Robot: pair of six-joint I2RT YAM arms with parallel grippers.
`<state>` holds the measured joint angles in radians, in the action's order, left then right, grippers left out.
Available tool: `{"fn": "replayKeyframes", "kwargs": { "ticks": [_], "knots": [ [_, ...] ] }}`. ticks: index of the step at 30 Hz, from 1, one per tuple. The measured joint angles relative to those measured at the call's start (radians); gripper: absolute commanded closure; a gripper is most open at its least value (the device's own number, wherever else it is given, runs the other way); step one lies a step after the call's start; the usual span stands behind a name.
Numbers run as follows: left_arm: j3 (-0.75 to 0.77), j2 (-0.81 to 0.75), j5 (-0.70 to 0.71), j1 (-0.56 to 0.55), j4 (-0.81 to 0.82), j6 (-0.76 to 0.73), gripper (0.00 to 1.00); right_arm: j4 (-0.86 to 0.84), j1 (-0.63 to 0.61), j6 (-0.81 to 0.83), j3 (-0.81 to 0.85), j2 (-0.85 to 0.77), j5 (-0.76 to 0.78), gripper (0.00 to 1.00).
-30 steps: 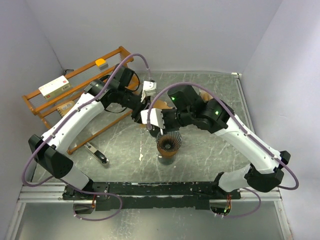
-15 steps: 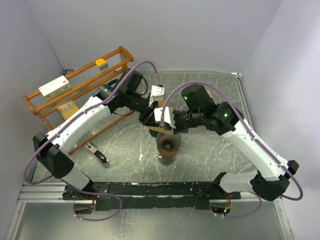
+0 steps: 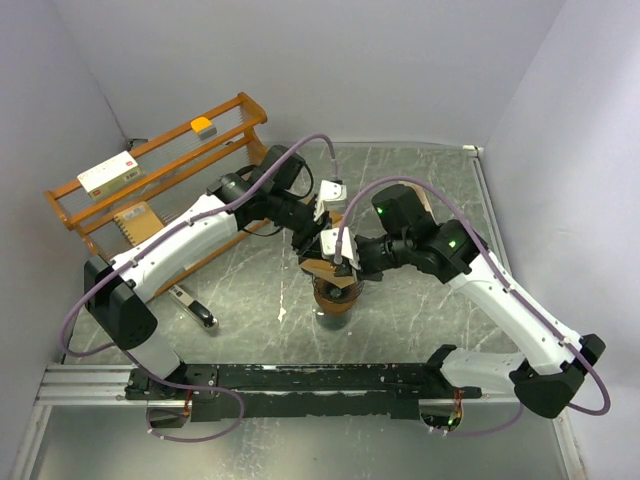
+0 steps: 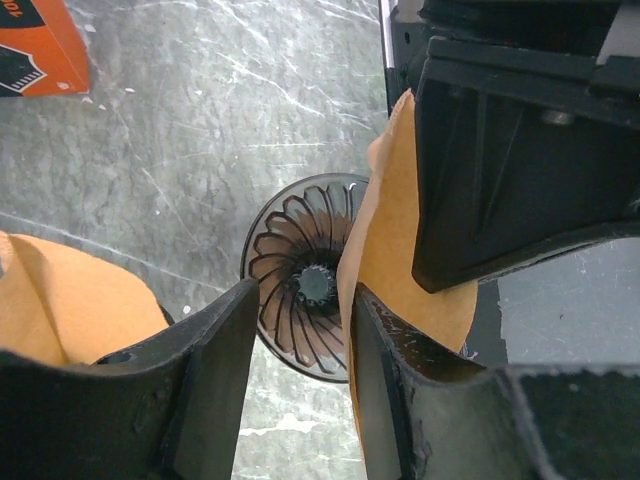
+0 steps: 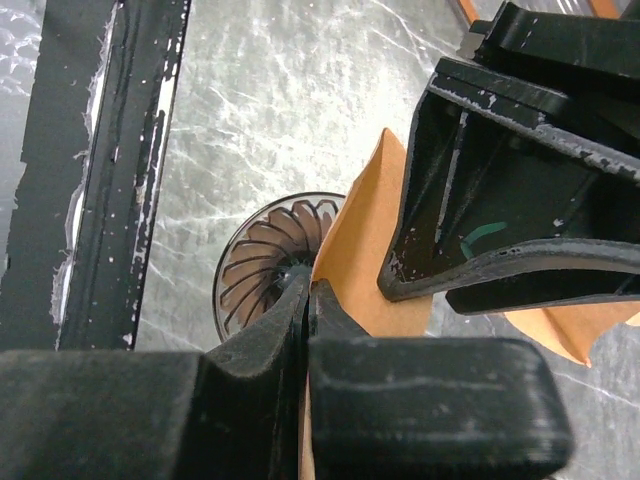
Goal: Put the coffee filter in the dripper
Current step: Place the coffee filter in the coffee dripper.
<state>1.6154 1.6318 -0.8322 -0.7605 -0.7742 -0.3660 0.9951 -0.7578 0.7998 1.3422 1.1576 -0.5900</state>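
Observation:
A dark ribbed dripper (image 4: 300,285) stands on the marble table, also seen as the dripper (image 3: 334,300) under both grippers and the dripper (image 5: 262,262). The brown paper coffee filter (image 5: 362,245) hangs just above its rim. My right gripper (image 5: 308,292) is shut on the filter's lower edge. My left gripper (image 4: 305,292) is held partly open over the dripper, with the filter (image 4: 388,240) lying against its right finger (image 4: 385,380) and nothing pinched between the jaws. From above, the filter (image 3: 318,266) shows between the left gripper (image 3: 316,243) and right gripper (image 3: 343,268).
A wooden rack (image 3: 150,165) with a white box (image 3: 110,172) stands at the back left. A black-handled tool (image 3: 195,308) lies on the table left of the dripper. An orange box (image 4: 30,45) and another brown paper (image 4: 70,300) lie nearby. The black base rail (image 5: 110,170) runs along the near edge.
Both arms have moved right and down, carrying the filter from behind the dripper to directly above it. The right gripper has stayed shut on the filter throughout.

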Motion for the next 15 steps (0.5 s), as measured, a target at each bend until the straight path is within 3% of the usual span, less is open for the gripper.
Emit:
{"fn": "replayKeyframes", "kwargs": {
  "ticks": [9, 15],
  "knots": [
    [-0.01, 0.029, 0.034, -0.038, 0.021, 0.007, 0.48, -0.036, 0.017, 0.0, -0.075, -0.021, -0.036, 1.0],
    [-0.022, 0.035, 0.048, -0.041, 0.028, 0.008, 0.47, -0.048, 0.034, -0.006, -0.11, -0.041, -0.059, 0.89]
  ]
}}
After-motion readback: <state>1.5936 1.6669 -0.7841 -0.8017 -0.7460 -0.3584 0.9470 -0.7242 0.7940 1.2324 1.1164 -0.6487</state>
